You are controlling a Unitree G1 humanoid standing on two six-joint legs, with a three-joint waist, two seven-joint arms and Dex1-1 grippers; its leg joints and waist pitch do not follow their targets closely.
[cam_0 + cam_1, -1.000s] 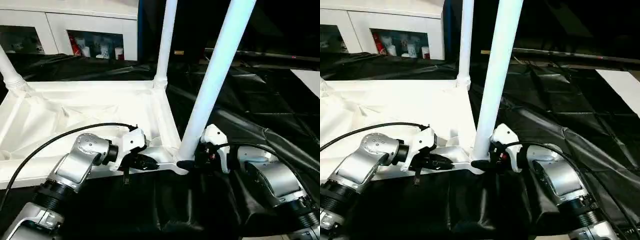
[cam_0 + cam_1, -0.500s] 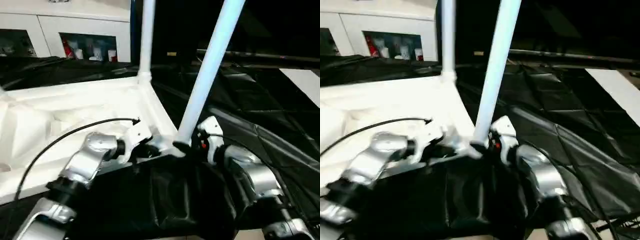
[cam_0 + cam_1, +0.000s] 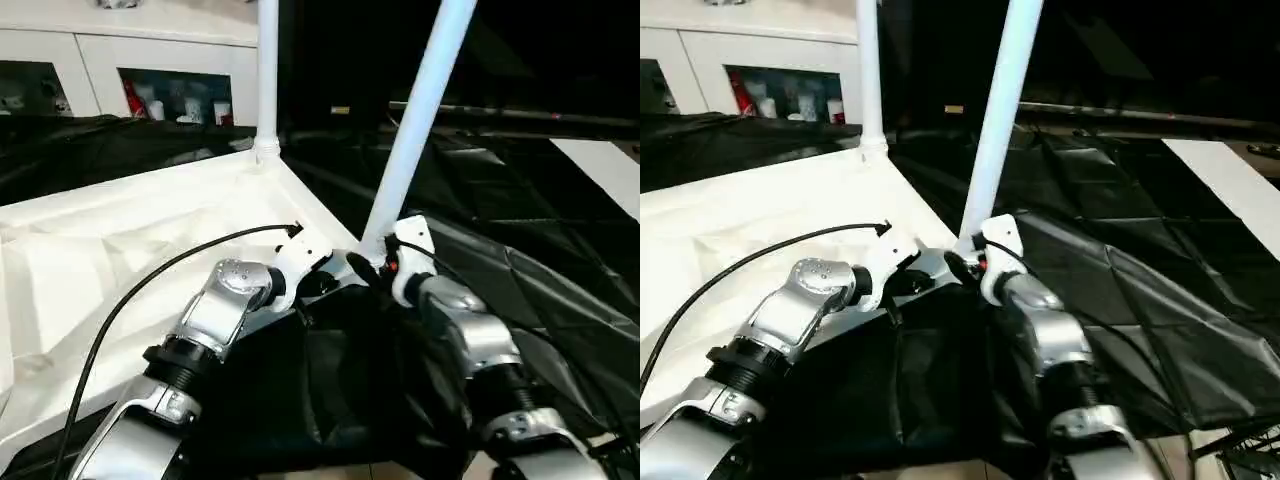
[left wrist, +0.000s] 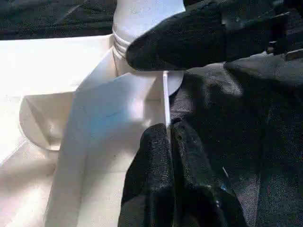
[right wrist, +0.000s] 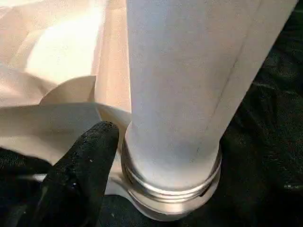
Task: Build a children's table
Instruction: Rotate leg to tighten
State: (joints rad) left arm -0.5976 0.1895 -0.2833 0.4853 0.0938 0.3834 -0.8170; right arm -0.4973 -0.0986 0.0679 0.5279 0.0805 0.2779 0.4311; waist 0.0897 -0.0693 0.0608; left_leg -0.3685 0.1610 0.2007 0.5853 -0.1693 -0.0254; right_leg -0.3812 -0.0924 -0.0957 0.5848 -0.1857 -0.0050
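Note:
The white tabletop lies underside up on the black-draped table. One white leg stands in its far corner socket. A second leg rises from the near corner socket, leaning a little to the right. In the left wrist view, my left gripper is shut on the thin rim of the tabletop just beside that socket. My right gripper is at the base of the near leg, right against its ribbed collar.
The black cloth of the work table spreads to the right and front. A white cabinet with glass doors stands behind. A dark bar crosses the back right. My left arm's cable arcs over the tabletop.
The tabletop has shifted and turned with its legs, moved by my grippers. Both grippers stay at the near corner, the left on the rim and the right at the leg's base.

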